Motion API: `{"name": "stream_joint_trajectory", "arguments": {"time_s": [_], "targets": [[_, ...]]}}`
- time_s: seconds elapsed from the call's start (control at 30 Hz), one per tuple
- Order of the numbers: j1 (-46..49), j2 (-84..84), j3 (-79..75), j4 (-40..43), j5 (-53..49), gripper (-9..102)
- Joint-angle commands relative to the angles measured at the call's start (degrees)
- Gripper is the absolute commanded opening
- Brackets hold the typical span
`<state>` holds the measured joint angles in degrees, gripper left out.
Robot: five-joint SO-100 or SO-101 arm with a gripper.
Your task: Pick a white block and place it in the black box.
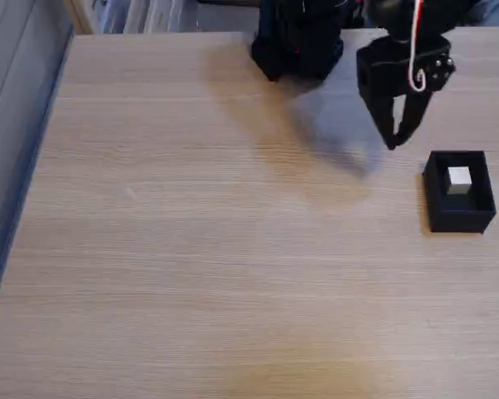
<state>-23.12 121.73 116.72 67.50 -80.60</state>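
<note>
Fixed view shows the white block lying inside the black box, toward the box's far wall, below and to the right of the fingers as this camera sees them. The block looks settled on the box floor and free of any contact with the arm. The box stands on the counter near its right edge in the picture, just beside the fingertips but not touching them. The fingers point down with their tips drawn close together and nothing between them; they look closed or nearly so, holding nothing. The arm's dark base sits at the far edge of the counter, behind and to the left of the fingers, and a red and white wire loops down the wrist. Judging from this layout, the placing appears done, so the remaining risk is in the retreat. The fingertips hang low and close to the box's far-left corner, and a sideways swing toward the right at this height could clip the thin wall, shoving the light box along the counter or tipping it and spilling the block. The loose loop of wire could also snag if the wrist turns sharply.
</note>
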Motion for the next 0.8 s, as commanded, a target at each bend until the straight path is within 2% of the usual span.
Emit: {"name": "stream_joint_trajectory", "arguments": {"time_s": [0.0,0.13,0.3,0.53,0.6,0.77], "targets": [[4.7,13.4,13.1,-1.1,-5.1,0],[11.4,27.1,28.6,-4.3,-9.8,0],[17.6,44.6,44.5,-1.1,-19.0,0],[21.6,56.6,56.2,2.8,-16.3,0],[22.4,59.1,58.8,4.7,-18.5,0],[22.2,63.4,61.2,6.0,-15.7,0]]}}
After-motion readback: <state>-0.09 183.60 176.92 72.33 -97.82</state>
